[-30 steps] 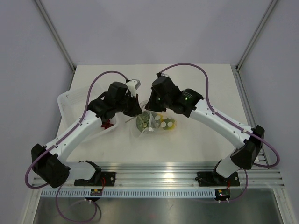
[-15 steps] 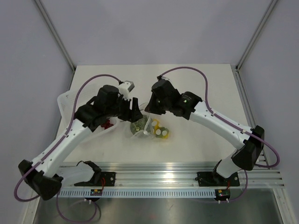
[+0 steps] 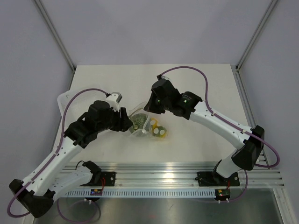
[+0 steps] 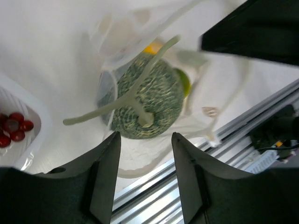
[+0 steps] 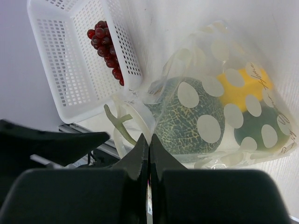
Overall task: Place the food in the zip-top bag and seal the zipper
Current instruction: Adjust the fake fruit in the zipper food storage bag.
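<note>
The zip-top bag (image 3: 150,127), clear with cream dots, lies at mid-table with its mouth open to the left. Inside it sit a grey-green netted melon (image 5: 187,123) with a pale stem (image 4: 117,105), a yellow fruit (image 5: 240,86) and a dark green one (image 5: 254,130). My right gripper (image 5: 149,140) is shut on the bag's mouth edge beside the pale zipper strip (image 5: 140,114). My left gripper (image 4: 145,136) is open just outside the mouth, holding nothing. The melon (image 4: 147,100) lies past its fingertips.
A white perforated basket (image 5: 70,70) holding red grapes (image 5: 105,39) stands left of the bag, under my left arm in the top view. The aluminium rail (image 3: 159,170) runs along the table's near edge.
My left gripper has opened and drawn back toward the near left. The bag has shifted slightly the same way. My right gripper keeps its grip.
</note>
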Available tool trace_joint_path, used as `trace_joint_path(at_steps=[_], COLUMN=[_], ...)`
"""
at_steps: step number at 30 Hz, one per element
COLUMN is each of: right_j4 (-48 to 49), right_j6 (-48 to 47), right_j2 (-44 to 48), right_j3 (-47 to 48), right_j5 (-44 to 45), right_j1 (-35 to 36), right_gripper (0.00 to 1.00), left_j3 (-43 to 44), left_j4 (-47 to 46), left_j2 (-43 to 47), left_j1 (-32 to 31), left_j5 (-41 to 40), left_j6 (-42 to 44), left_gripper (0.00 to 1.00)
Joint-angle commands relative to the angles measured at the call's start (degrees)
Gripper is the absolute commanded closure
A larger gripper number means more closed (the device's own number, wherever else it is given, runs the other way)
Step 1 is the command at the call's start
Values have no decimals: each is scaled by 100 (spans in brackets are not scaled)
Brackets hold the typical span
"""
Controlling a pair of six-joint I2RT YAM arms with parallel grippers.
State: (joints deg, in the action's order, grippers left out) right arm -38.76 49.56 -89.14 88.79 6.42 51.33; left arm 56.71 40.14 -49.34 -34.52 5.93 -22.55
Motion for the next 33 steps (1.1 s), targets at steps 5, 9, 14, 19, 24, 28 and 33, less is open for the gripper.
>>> trace_joint_path(at_steps=[5, 9, 14, 19, 24, 28, 33], right_j4=[238, 229, 229, 220, 246, 264, 299], right_j6=[1, -17, -34, -25, -17, -17, 1], right_j2=[345, 371, 380, 468, 450, 415, 371], right_j3=[59, 24, 6, -73, -73, -64, -64], right_j5=[53, 44, 35, 79, 53, 26, -9], right_j1=[52, 35, 26, 0, -9, -9, -9], right_gripper=[100, 100, 100, 100, 100, 100, 100], left_j3=[-1090, -1381, -1470, -1636, -1900, -1971, -1944], left_j4=[-858, -1035, -1078, -1438, -1965, -1599, -1456], left_j2=[337, 443, 214, 723, 1918, 2140, 1595], left_j1=[-19, -19, -19, -19, -19, -19, -19], left_j5=[-1041, -1138, -1217, -1183, -1295, -1850, -1570], left_j6=[-918, -989, -1094, -1051, -1059, -1033, -1094], left_gripper=[55, 59, 64, 63, 63, 57, 41])
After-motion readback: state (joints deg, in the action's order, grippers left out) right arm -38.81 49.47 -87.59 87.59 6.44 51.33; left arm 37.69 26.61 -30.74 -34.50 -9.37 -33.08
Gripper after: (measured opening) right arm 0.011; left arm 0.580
